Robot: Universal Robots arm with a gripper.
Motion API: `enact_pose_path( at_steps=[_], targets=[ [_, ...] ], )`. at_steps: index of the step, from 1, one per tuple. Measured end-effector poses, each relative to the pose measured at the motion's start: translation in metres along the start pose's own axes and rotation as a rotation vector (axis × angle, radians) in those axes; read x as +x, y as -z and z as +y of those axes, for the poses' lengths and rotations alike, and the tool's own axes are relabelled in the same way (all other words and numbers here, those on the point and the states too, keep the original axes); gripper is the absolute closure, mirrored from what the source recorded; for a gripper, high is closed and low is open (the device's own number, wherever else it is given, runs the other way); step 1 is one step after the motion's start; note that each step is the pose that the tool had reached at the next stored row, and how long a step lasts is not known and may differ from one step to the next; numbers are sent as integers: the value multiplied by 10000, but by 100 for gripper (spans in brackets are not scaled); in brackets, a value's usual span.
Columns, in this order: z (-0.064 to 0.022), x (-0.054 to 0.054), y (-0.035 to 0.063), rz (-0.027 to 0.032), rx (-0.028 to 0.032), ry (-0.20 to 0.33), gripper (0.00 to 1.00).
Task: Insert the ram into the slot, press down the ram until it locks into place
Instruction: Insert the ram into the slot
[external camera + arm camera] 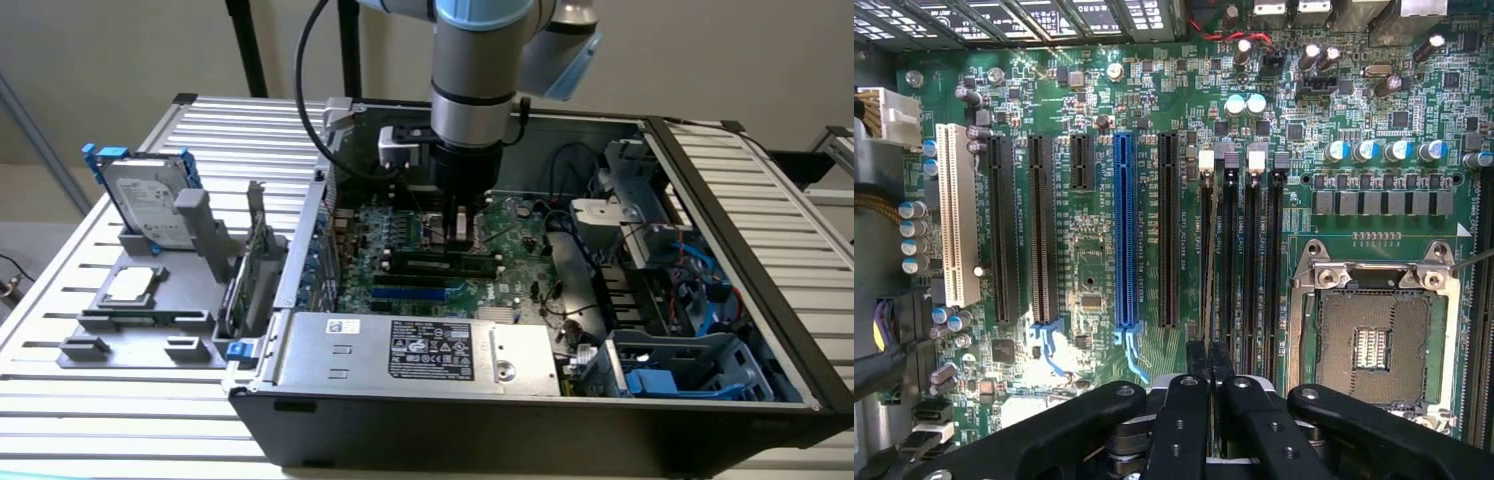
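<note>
Slatted table [134, 420], open case [534, 425] holding motherboard [1104, 100], end effector [1207, 365] pinching ram [1206, 260] in slot [1206, 160]

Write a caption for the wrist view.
The jaws closed on the ram, standing edge-on in the slot of a green motherboard.

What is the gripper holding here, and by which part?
The ram, apparently: the gripper pinches its top edge near mid-length as it stands in the slot.

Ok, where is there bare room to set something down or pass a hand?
Bare table slats in front of the grey fixture, at the exterior view's left; the power supply top is flat and free. Crowded: the motherboard around the gripper, the cables at that view's right.
</note>
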State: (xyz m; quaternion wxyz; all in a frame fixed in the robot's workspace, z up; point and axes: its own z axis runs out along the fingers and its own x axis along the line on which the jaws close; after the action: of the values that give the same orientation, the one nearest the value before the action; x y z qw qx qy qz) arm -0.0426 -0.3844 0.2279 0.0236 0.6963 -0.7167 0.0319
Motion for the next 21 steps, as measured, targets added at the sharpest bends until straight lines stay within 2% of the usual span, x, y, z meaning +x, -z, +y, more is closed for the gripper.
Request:
enact_pose_path(
  at_steps=[13,21],
  targets=[
    [-2,8,101,-20,-55,3,88],
    [-7,7,102,-62,-61,3,88]
  ],
)
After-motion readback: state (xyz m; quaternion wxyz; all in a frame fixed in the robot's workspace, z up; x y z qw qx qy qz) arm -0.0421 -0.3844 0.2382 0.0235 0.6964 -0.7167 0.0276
